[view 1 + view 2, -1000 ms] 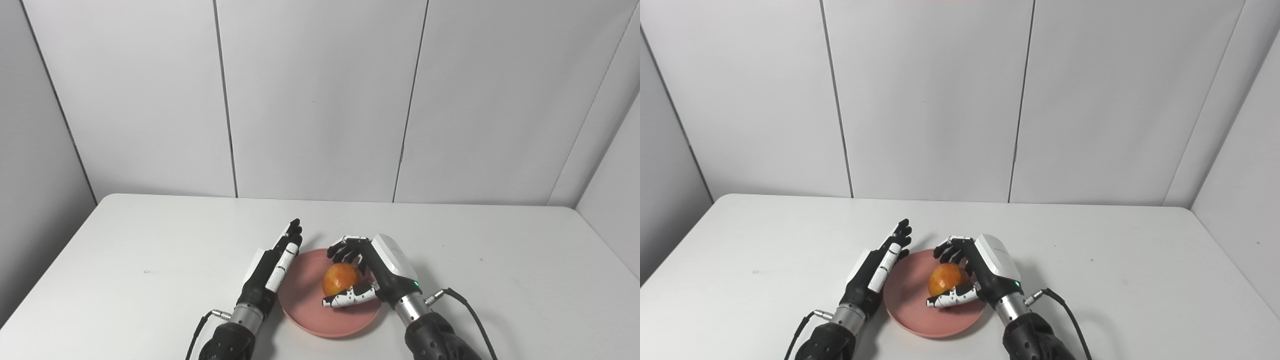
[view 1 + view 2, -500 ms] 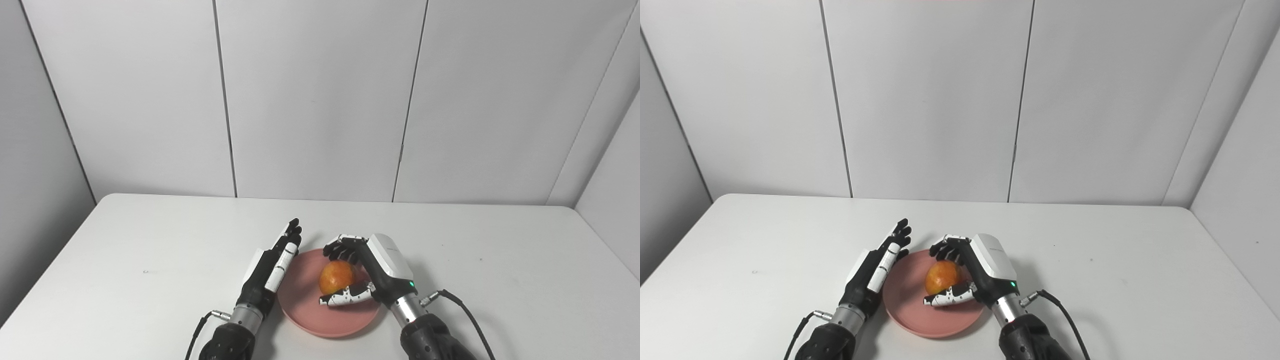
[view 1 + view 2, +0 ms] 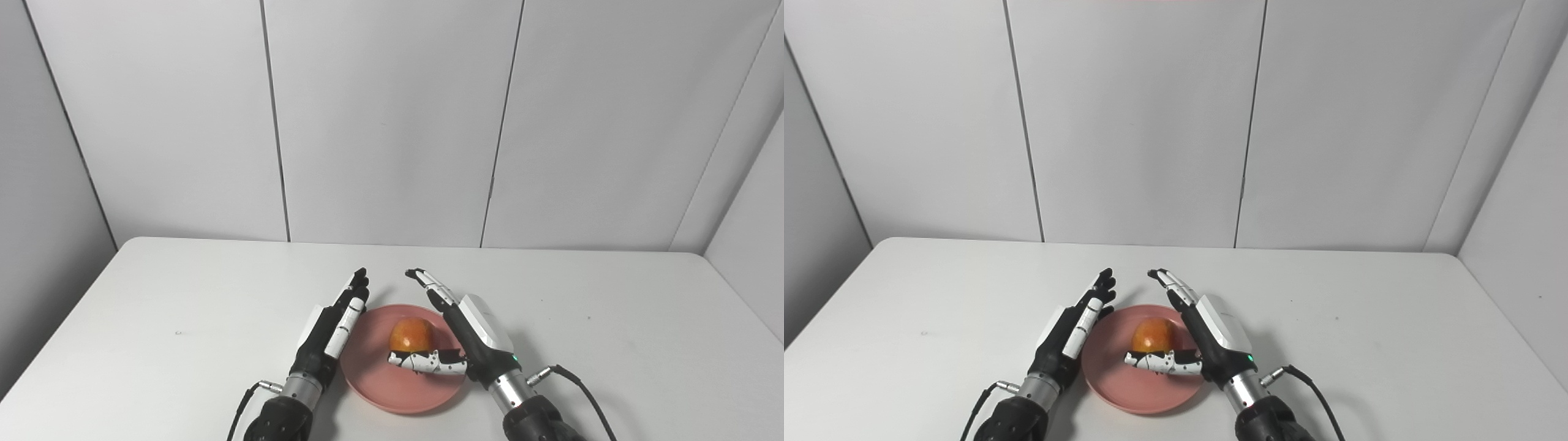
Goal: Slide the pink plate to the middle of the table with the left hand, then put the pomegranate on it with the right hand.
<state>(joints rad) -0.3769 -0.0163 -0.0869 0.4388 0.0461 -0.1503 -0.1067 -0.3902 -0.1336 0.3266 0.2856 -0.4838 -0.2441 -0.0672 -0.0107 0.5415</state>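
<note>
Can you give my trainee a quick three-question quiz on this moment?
1. True or false: the right robot hand grips the pomegranate.
2. The pomegranate sits on: A) bare table B) pink plate C) left robot hand.
3. Fill in: the left robot hand rests beside the plate's ___ edge.

Key: 1 false, its fingers are spread open. 2 B. 3 left.

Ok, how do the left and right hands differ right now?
The left hand lies along the pink plate's left rim; the right hand reaches over it beside the pomegranate. The right thumb crosses in front of the fruit; the left's doesn't. Both are open, holding nothing.
</note>
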